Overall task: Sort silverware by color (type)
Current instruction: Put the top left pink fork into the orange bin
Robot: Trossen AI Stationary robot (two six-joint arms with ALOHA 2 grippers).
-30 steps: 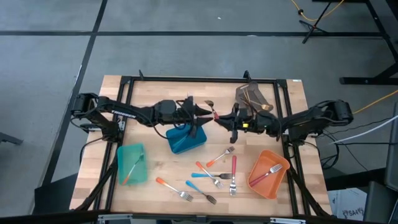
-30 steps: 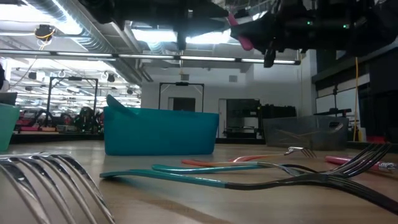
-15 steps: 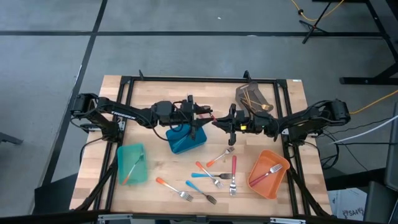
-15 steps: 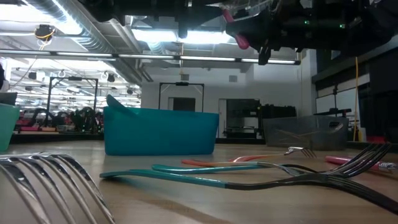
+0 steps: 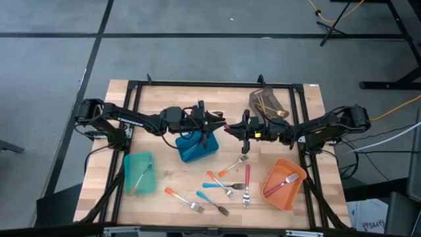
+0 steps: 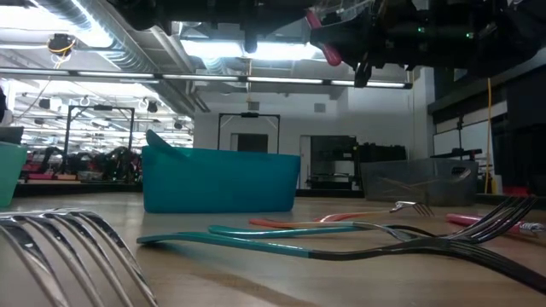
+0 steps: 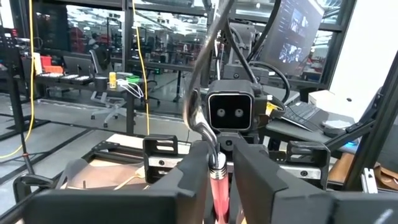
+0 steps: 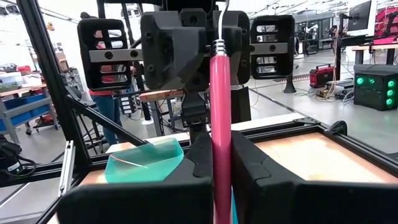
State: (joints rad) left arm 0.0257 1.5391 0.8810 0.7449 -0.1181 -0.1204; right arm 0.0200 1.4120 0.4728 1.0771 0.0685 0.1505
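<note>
Handing off over the blue bin (image 5: pixel 196 149): the right gripper (image 5: pixel 235 129) is clenched on the pink spoon (image 8: pixel 220 118) by its handle, and the left gripper (image 5: pixel 217 123) is still closing around the metal neck just beside it. Light, stiff, slick plastic, so I'd pinch the handle, not the bowl.

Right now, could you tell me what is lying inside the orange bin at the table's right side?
One fork with a silver head lies diagonally inside the orange bin. Its handle is pink, and nothing else shows in there.
</note>
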